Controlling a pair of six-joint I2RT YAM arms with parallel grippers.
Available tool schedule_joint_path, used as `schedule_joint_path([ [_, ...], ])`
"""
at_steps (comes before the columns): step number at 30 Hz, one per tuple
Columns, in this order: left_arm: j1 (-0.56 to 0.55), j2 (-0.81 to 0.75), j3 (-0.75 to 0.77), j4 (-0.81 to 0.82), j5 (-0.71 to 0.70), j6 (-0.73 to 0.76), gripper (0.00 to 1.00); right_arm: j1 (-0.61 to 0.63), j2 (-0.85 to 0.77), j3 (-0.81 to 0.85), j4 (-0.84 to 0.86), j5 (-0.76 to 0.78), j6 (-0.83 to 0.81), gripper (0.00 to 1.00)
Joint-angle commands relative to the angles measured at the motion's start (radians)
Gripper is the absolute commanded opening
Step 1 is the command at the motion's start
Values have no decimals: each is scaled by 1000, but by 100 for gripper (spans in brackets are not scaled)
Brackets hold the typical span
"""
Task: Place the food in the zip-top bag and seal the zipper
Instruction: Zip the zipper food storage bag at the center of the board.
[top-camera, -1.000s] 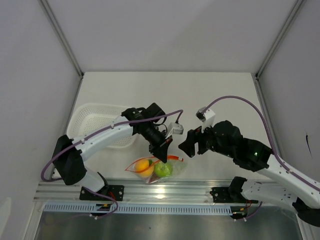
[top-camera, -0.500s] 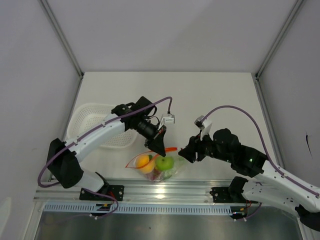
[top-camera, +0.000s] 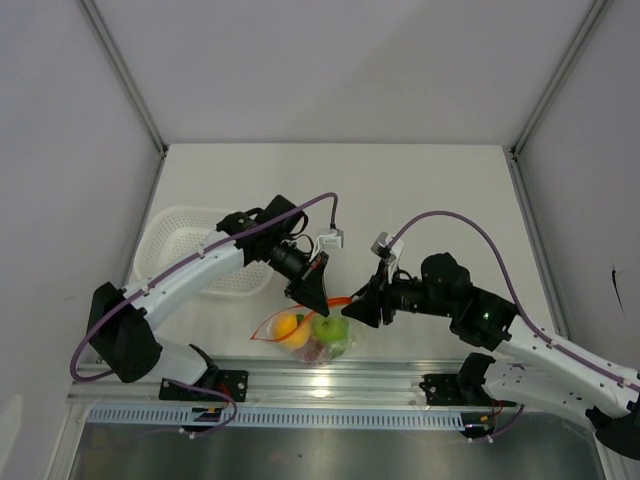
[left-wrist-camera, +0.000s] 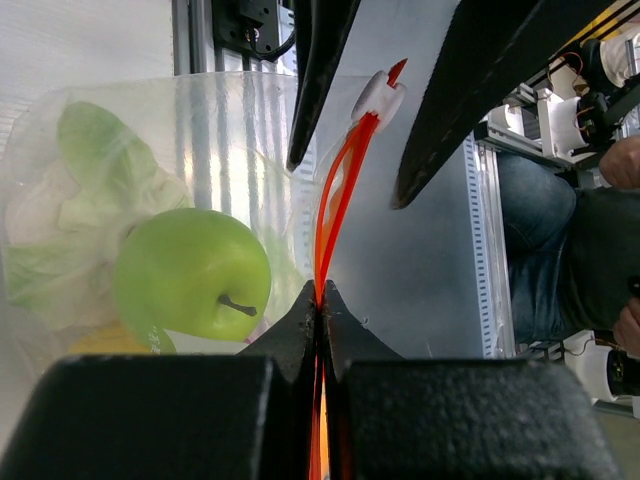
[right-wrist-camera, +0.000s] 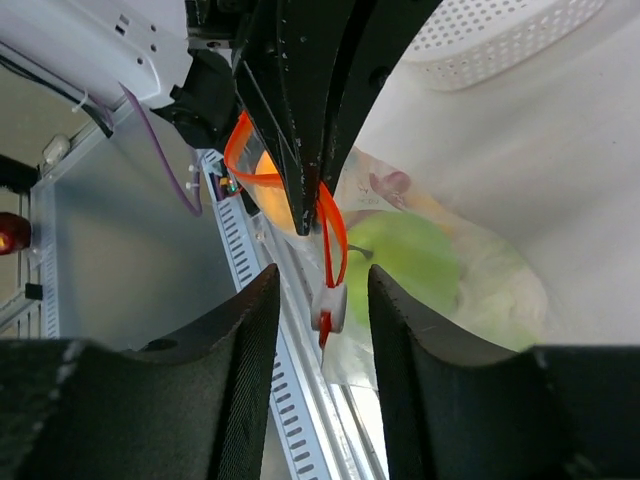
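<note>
The clear zip-top bag (top-camera: 345, 342) lies near the table's front edge. Inside it are a green apple (top-camera: 328, 327), an orange (top-camera: 288, 327) and a pale piece (left-wrist-camera: 50, 250). My left gripper (top-camera: 318, 303) is shut on the red-orange zipper (left-wrist-camera: 335, 190) and holds the bag mouth up. The apple (left-wrist-camera: 192, 272) shows behind the plastic. My right gripper (top-camera: 358, 312) is open. In the right wrist view its fingers (right-wrist-camera: 240, 340) stand on either side of the white slider (right-wrist-camera: 328, 305) at the zipper's end without touching it. The apple (right-wrist-camera: 400, 255) and the orange (right-wrist-camera: 270, 195) show beyond it.
A white perforated basket (top-camera: 190, 250) stands at the left, behind the left arm, and also shows in the right wrist view (right-wrist-camera: 500, 40). The aluminium rail (top-camera: 320, 380) runs along the front edge just below the bag. Grey walls enclose the table.
My right gripper has moved left and forward until its open fingers sit round the zipper's slider. My left gripper has risen slightly, still pinching the zipper.
</note>
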Motion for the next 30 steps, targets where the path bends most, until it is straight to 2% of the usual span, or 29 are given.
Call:
schedule_joint_path([
  [1,8,-37,2,30,75,30,1,-14,20,-17,89,-81,-26,42],
  [9,28,-45,-21,42,97,28,1,-26,-48,-78,85,-62,-6,42],
  [13,32,-54,-31,62,105,14,0,-29,-57,-108,109,-75,13,38],
  [16,31,-69,-40,82,105,5,0,-32,-49,-118,125,-73,20,20],
  [17,31,-72,-43,85,102,1,0,-32,-46,-119,128,-72,23,9],
  [19,32,-82,-43,89,103,1,1,-34,-45,-122,148,-70,32,0],
  [23,31,-95,-46,90,109,11,2,-37,-34,-129,198,-81,55,0],
  [25,31,-117,-54,113,108,8,15,-37,-26,-125,212,-95,63,0],
  [26,29,-134,-72,134,108,-11,31,-37,-19,-124,218,-99,69,0],
  [28,17,-187,-78,163,108,7,39,-37,-16,-122,220,-104,76,0],
  [29,5,-213,-90,205,68,-27,54,-37,-17,-122,215,-107,79,0],
  [30,-1,-238,-98,242,47,-47,63,-37,-19,-124,217,-112,79,0],
])
